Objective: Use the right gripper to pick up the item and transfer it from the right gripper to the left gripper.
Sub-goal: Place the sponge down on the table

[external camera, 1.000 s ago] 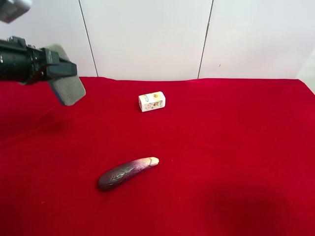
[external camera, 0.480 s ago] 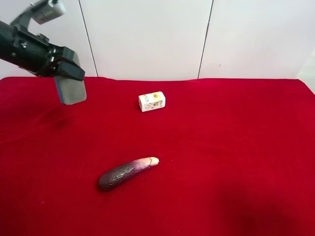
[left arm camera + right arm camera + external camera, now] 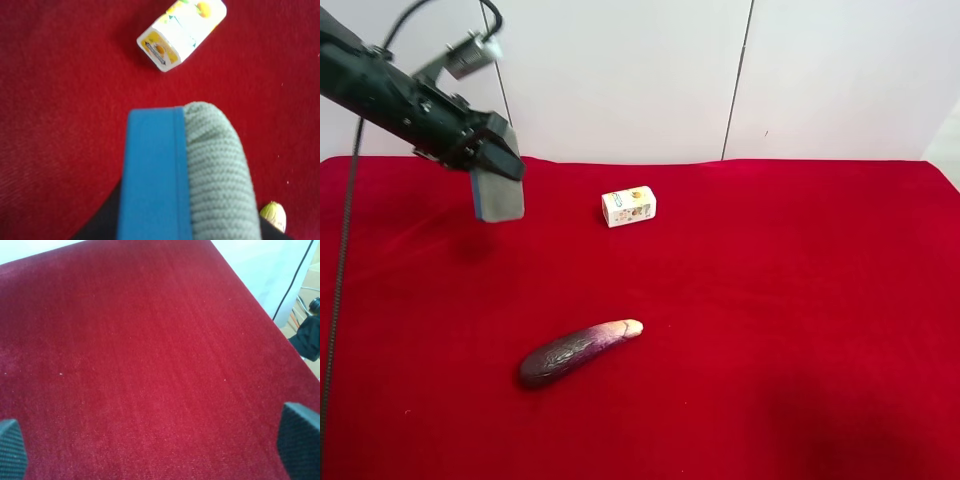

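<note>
The item [image 3: 501, 196], a grey felt-topped block with a blue base, hangs in my left gripper [image 3: 492, 165], held above the red cloth at the far left. The arm at the exterior high view's left is my left arm. The left wrist view shows the item [image 3: 185, 175] edge-on between the jaws, blue base on one side and grey felt on the other. My right gripper [image 3: 155, 447] is open and empty over bare red cloth. Only its two black fingertips [image 3: 299, 440] show. It is out of the exterior high view.
A small white printed box [image 3: 629, 206] lies at the back middle of the red cloth [image 3: 790, 300], also in the left wrist view [image 3: 180, 32]. A purple eggplant [image 3: 576, 353] lies at the front middle. White wall panels stand behind the table.
My left arm has swung to the right and downward with the item, from the view's far left edge toward the white box. The eggplant and box have not moved.
</note>
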You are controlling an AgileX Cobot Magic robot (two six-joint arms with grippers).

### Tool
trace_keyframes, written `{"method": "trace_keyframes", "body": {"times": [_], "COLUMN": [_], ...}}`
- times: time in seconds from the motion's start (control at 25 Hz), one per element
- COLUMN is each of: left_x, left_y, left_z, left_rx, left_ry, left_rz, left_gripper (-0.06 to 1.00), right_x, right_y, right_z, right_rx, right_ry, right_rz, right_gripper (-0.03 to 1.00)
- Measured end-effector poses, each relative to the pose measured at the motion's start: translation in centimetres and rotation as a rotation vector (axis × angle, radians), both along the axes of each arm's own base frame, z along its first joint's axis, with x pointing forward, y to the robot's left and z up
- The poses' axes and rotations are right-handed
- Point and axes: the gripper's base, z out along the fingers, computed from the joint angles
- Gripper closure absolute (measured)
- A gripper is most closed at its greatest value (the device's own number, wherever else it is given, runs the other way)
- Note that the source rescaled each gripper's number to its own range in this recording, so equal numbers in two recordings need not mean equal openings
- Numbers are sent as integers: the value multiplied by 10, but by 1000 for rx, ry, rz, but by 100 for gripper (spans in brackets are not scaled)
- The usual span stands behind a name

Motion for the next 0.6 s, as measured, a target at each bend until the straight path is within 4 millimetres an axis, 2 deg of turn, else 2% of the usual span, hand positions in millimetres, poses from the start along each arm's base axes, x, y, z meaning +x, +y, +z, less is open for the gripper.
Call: {"method": "trace_keyframes", "body": {"times": [0.32,0.44,0.6], "left_x": [-2,0,5], "left_y": [-51,-58,-57], "left_z": [-53,-60,-60], "left_rx": [52,81,111], "left_ry": [93,62,8], "left_rz": [-129,-123,-93], "left_gripper": [92,92,92], "right_x": [0,0,0], "right_y": [0,0,0], "right_z": [0,0,0], "right_rx": [0,0,0], "right_ry": [0,0,0], "right_rz": [0,0,0], "right_gripper": [-3,-3,-3]}}
